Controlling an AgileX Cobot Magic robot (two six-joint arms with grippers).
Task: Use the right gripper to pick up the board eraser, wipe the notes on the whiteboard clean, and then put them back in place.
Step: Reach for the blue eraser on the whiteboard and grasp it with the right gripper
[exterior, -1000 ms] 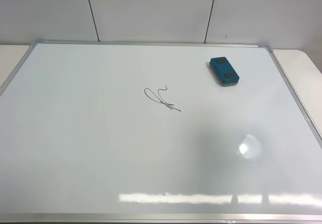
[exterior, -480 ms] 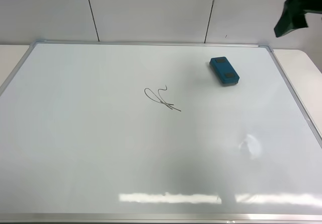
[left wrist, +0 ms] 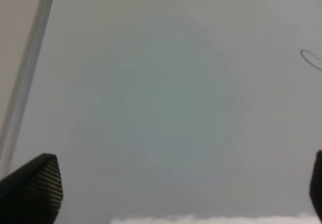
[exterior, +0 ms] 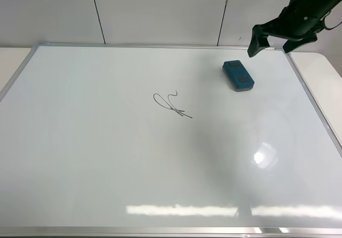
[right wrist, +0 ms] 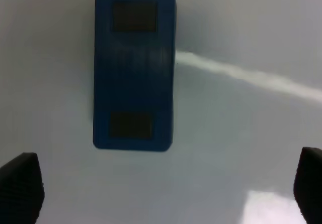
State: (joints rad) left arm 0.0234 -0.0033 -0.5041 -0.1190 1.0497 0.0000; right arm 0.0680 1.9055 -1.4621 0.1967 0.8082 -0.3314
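The black two-fingered right gripper is hovering in the upper right of the high view, fingers spread wide apart and gripping nothing. It is hanging just up and right of the small teal-blue rectangular board eraser. That eraser is lying flat in the upper right part of the large glossy white whiteboard, dark grey patches facing up. The whiteboard is resting on a white counter.

In the right wrist view the eraser is filling the upper left, and the gripper's dark fingertips are sitting in the lower corners, clear of it.

The thin black scribbled notes are sitting near the board's middle, well apart from the eraser.

The left gripper is also spread apart over bare board, with one loop of scribble showing at the right edge.
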